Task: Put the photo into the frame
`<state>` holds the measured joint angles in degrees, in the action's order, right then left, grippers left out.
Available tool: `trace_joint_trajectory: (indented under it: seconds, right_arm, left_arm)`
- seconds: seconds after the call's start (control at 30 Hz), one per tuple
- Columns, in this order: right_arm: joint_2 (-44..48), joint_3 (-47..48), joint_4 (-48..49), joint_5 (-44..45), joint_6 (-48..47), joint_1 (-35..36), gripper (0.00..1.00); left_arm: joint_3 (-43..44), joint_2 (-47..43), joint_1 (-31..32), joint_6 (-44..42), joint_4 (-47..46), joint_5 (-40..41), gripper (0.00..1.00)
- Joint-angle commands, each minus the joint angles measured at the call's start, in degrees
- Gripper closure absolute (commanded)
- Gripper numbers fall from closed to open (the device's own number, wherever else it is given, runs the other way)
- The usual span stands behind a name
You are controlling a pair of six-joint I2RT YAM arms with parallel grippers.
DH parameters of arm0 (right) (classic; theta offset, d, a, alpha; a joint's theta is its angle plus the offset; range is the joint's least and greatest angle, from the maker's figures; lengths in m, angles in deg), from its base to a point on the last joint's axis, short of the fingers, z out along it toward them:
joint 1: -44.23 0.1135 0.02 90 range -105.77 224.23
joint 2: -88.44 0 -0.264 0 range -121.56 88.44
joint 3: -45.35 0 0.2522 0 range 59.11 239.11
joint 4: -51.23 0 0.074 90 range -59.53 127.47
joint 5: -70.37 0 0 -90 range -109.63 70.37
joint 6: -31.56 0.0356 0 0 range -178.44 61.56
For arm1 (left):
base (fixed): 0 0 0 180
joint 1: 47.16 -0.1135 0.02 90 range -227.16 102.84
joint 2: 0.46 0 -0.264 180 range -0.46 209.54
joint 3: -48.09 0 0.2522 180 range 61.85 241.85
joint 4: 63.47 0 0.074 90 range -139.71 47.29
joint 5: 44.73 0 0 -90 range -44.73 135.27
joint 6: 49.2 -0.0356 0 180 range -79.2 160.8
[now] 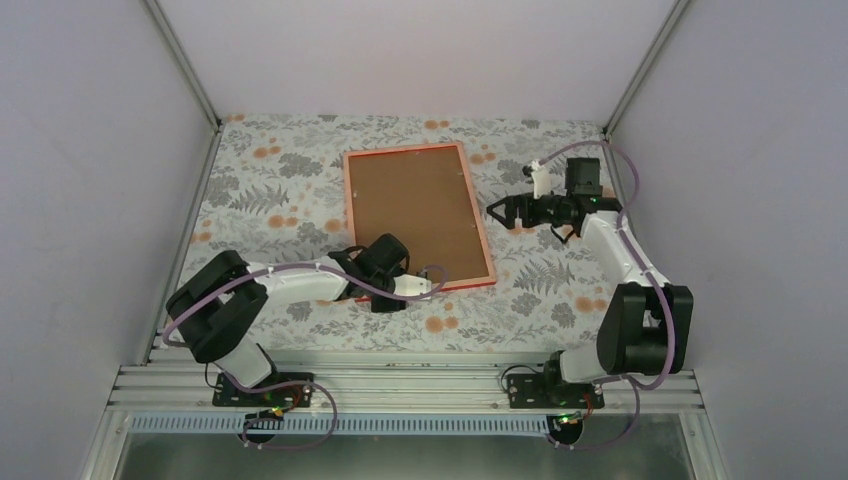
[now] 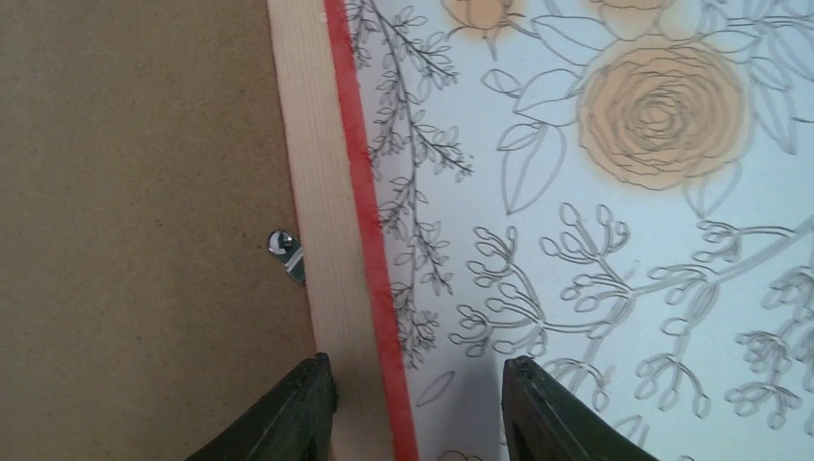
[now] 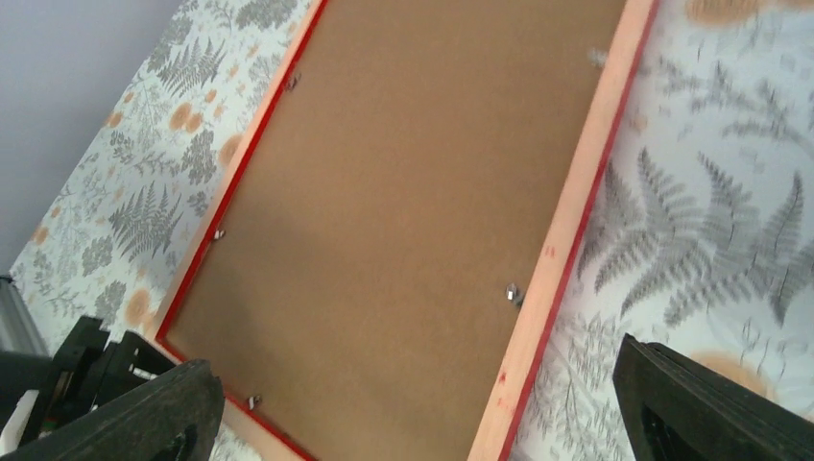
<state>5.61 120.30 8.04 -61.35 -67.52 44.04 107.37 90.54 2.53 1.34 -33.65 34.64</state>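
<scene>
Lying back-up near the middle of the counter (image 1: 270,190), the red picture frame (image 1: 479,215) is turned slightly, with its long sides running away from the arms. Its pale wooden back rails show inside a thin red outer edge. A brown backing board (image 1: 415,210) fills the opening. Small metal tabs, one of them (image 2: 286,254) clear in the left wrist view, sit along the inner edge of the rails and reach onto the board.

The left tool (image 2: 419,370) is over the near-left part of the frame. Its two dark fingers stand apart and grip nothing. One fingertip (image 2: 312,384) is above the seam between board and rail. The other is above the cloth just outside the red edge, so the rail lies below the gap.

The right tool (image 3: 413,379) is to the right of the frame, near its right long side and clear of it. It points toward the frame with its jaws spread wide and empty.

A printed cloth of grey ferns and orange roses covers the counter. Plain pale walls stand on three sides.
</scene>
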Motion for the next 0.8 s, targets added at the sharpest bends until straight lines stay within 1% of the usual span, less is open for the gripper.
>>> trace_joint_trajectory:
  seconds: [0.0,0.13,0.2,0.33,0.4,0.6,0.77]
  right_arm:
    - [2.27,-4.06,-0.88,-5.23,3.87,-2.96,0.00]
    - [2.99,-6.16,0.40,-6.75,5.65,-4.50,0.00]
    - [2.76,-6.54,0.71,-7.31,6.39,-4.80,0.00]
    - [2.36,-8.10,2.53,-8.60,8.70,-5.26,0.00]
    - [2.38,-8.67,3.16,-9.40,9.11,-5.22,0.00]
    - [2.40,-9.41,3.96,-9.39,9.30,-5.35,0.00]
    - [1.44,-9.77,4.64,-8.91,9.97,-5.54,0.00]
  left_arm:
    - [-0.88,2.78,0.95,2.01,-0.35,3.76,0.57]
    - [-1.22,3.39,1.08,2.08,-0.04,4.39,0.63]
    - [-1.89,3.44,1.29,2.01,-0.19,5.18,0.65]
    - [-2.49,3.41,1.44,3.23,-0.64,6.82,0.64]
    - [-2.16,3.04,1.37,4.35,-0.96,7.45,0.61]
    - [-0.02,-2.07,1.38,6.35,-1.37,4.78,0.59]
    - [1.34,1.27,1.38,6.43,-1.06,4.30,0.60]
